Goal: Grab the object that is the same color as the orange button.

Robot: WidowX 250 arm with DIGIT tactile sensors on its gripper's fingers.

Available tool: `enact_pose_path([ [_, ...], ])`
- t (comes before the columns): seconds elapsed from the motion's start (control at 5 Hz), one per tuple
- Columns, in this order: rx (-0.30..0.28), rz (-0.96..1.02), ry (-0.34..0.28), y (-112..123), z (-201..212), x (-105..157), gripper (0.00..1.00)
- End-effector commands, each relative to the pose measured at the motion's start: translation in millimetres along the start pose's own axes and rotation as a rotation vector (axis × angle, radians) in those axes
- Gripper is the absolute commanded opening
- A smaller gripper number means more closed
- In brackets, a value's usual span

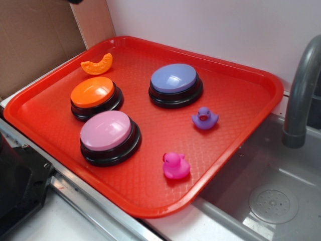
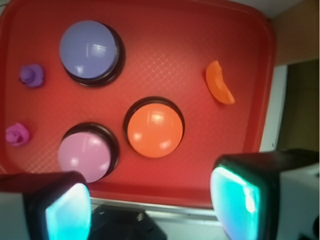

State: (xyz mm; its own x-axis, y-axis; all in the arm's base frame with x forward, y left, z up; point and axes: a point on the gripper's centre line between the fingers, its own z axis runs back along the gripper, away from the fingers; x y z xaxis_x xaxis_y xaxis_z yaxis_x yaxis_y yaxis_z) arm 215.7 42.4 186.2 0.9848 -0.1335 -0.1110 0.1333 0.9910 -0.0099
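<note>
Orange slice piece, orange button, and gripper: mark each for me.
Orange slice piece (image 1: 97,64): exterior view, middle of the crescent.
Orange button (image 1: 92,91): exterior view, centre of the dome.
Gripper (image 2: 150,205): wrist view, midway between the open fingertips.

A shallow red plastic tray (image 1: 251,75) fills most of the exterior view, beside a grey metal sink (image 1: 273,201) at lower right with a curved grey faucet (image 1: 301,95) at the right edge. On the tray, the small orange plastic crescent (image 1: 97,64) lies upper left, just above the round orange-domed push button (image 1: 95,95). The pink-domed push button (image 1: 109,135) sits below that one, and the blue-purple-domed push button (image 1: 175,83) sits to the right. A small purple rubber duck (image 1: 204,118) rests right of centre, and a small pink rubber duck (image 1: 175,166) rests lower down.
</note>
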Motion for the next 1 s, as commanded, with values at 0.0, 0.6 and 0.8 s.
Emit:
enact_pose_path([
  [0.0, 0.0, -0.295, 0.084, 40.4, -43.5, 33.4, 1.0],
  [0.6, 0.078, -0.329, 0.033, 97.1, -61.6, 29.0, 1.0],
  [0.8, 0.154, -0.348, -0.045, 99.2, -62.7, 21.1, 1.0],
])
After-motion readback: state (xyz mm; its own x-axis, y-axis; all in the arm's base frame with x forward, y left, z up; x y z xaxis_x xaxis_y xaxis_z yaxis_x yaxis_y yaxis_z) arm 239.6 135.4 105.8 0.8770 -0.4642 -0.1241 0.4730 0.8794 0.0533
